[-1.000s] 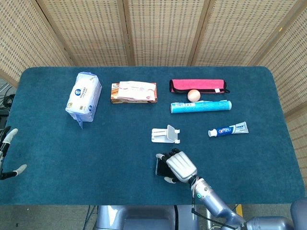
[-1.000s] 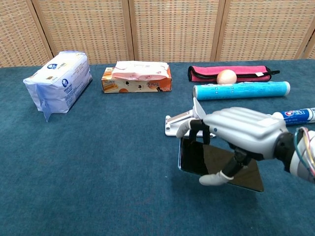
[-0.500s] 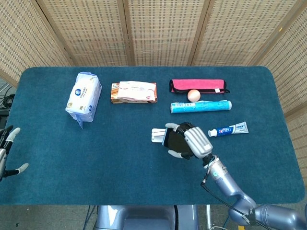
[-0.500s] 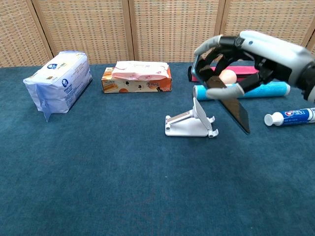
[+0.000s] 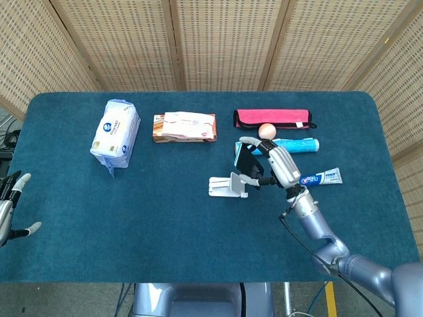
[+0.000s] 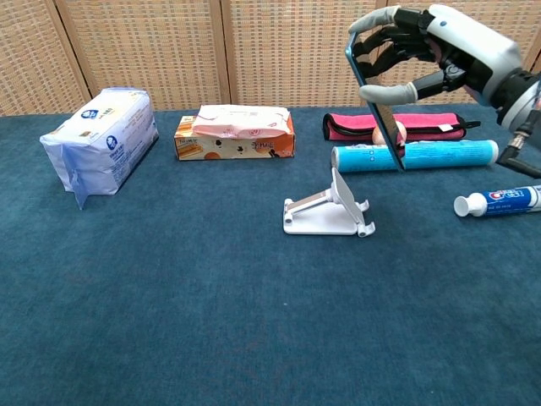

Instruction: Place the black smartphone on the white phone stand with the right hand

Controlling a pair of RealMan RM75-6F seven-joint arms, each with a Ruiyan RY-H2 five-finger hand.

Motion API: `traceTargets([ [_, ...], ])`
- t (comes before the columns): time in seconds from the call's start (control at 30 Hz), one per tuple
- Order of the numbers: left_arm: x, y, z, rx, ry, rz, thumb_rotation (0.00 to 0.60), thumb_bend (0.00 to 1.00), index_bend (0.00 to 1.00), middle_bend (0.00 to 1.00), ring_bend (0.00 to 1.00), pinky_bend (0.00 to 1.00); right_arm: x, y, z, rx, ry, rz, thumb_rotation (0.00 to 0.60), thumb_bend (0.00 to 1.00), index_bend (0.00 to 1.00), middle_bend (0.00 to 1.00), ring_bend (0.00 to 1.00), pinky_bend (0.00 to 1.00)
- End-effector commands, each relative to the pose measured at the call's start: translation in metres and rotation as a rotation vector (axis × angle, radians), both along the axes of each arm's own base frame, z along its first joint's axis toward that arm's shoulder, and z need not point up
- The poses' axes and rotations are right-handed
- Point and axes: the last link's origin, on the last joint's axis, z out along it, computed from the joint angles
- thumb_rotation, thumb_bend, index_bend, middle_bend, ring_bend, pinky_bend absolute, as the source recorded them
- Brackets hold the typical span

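Observation:
My right hand (image 6: pixel 439 52) (image 5: pixel 277 165) grips the black smartphone (image 6: pixel 378 106) (image 5: pixel 246 164) by its upper end and holds it high in the air, tilted, with its lower end hanging down. The phone hangs above and a little behind the white phone stand (image 6: pixel 328 213) (image 5: pixel 229 185), not touching it. The stand sits on the blue table with its back plate up and nothing on it. My left hand (image 5: pixel 9 208) shows only at the left edge of the head view, fingers apart, holding nothing.
Behind the stand lie a blue tube (image 6: pixel 414 156), a small peach ball (image 6: pixel 389 133) and a red pouch (image 6: pixel 396 125). A toothpaste tube (image 6: pixel 499 201) lies to the right. An orange tissue box (image 6: pixel 235 133) and a white-blue tissue pack (image 6: pixel 100 141) sit at the back left.
My right hand has lifted the smartphone off the table near the front edge, carried it up and away from me, and now holds it above the stand.

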Motion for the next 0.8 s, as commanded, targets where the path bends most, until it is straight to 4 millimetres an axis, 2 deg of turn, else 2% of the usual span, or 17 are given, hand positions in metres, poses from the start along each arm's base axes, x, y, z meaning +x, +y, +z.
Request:
traceTargets([
  [0.03,0.0,0.003,-0.001,-0.001,0.002,0.008,0.6,0.0,0.0,0.0,0.0,0.0,0.01,-0.003,-0.018,0.013,0.0,0.055,0.6,0.52,0.4,0.54,0.46,0.26],
  [0.47,-0.002,0.013,-0.005,-0.005,0.016,0.048,0.6,0.0,0.0,0.0,0.0,0.0,0.015,-0.004,-0.062,0.06,0.115,0.163,0.6,0.52,0.41,0.54,0.46,0.28],
  [0.8,-0.003,0.015,-0.005,-0.006,0.02,0.058,0.6,0.0,0.0,0.0,0.0,0.0,0.016,-0.007,-0.071,0.074,0.121,0.171,0.6,0.54,0.41,0.54,0.46,0.28],
])
